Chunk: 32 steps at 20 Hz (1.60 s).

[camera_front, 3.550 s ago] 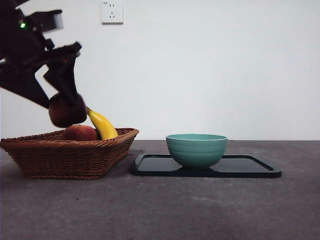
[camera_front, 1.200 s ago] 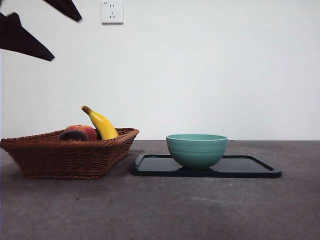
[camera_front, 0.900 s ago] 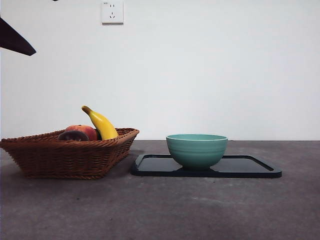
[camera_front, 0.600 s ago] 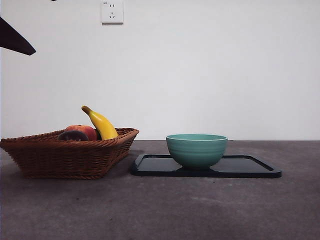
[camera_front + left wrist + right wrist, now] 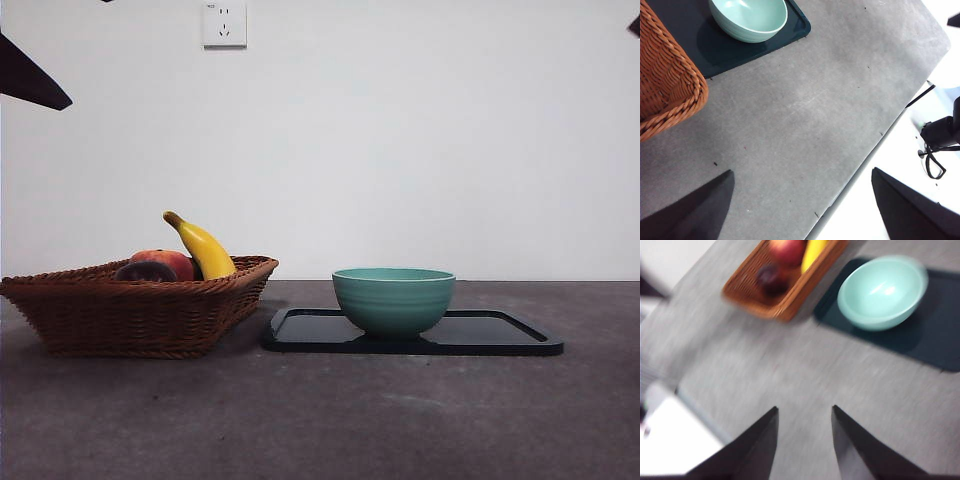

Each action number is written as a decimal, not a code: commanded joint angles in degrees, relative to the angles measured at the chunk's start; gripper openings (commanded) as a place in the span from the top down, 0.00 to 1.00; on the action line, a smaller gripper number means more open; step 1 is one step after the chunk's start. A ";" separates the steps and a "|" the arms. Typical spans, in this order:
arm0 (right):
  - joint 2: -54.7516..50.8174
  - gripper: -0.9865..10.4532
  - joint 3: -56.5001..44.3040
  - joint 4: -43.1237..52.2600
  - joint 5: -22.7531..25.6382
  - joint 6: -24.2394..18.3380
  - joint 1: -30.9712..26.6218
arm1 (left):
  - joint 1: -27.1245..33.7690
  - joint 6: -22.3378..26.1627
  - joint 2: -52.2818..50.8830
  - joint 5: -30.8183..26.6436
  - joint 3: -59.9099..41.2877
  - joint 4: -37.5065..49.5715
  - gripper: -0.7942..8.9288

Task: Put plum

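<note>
Since the earlier frames the left gripper (image 5: 800, 210) has let go of the plum (image 5: 146, 271) and risen away, jaws spread wide and empty. The plum lies in the basket (image 5: 140, 315), at 9 o'clock of the bowl (image 5: 393, 300). The right gripper (image 5: 804, 440) hangs high, jaws parted, holding nothing.

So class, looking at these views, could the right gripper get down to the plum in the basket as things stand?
Probably yes: the plum lies uncovered in the basket beside the red fruit, and the open right gripper hangs high above bare table.

The plum (image 5: 146, 271) lies in the basket (image 5: 140, 315), left of the bowl (image 5: 393, 300) on the tray (image 5: 500, 335).
</note>
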 commanded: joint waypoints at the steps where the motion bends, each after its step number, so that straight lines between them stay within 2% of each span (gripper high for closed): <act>1: 3.76 0.76 2.49 2.93 1.99 4.37 0.22 | -0.20 0.52 0.35 0.37 0.46 0.26 0.47; 4: 11.85 0.70 7.04 4.79 4.68 5.09 0.17 | -0.20 0.52 0.35 0.37 0.46 0.26 0.47; 14: 42.03 0.70 24.59 8.00 12.31 2.49 0.17 | -0.20 0.52 0.35 0.37 0.46 0.28 0.47; 18: 51.15 0.70 28.74 9.31 12.70 2.21 0.17 | -0.20 0.55 0.35 0.37 0.46 0.28 0.47; 32: 66.73 0.70 29.14 17.35 12.72 2.32 1.20 | -0.20 0.52 0.35 0.37 0.46 0.28 0.47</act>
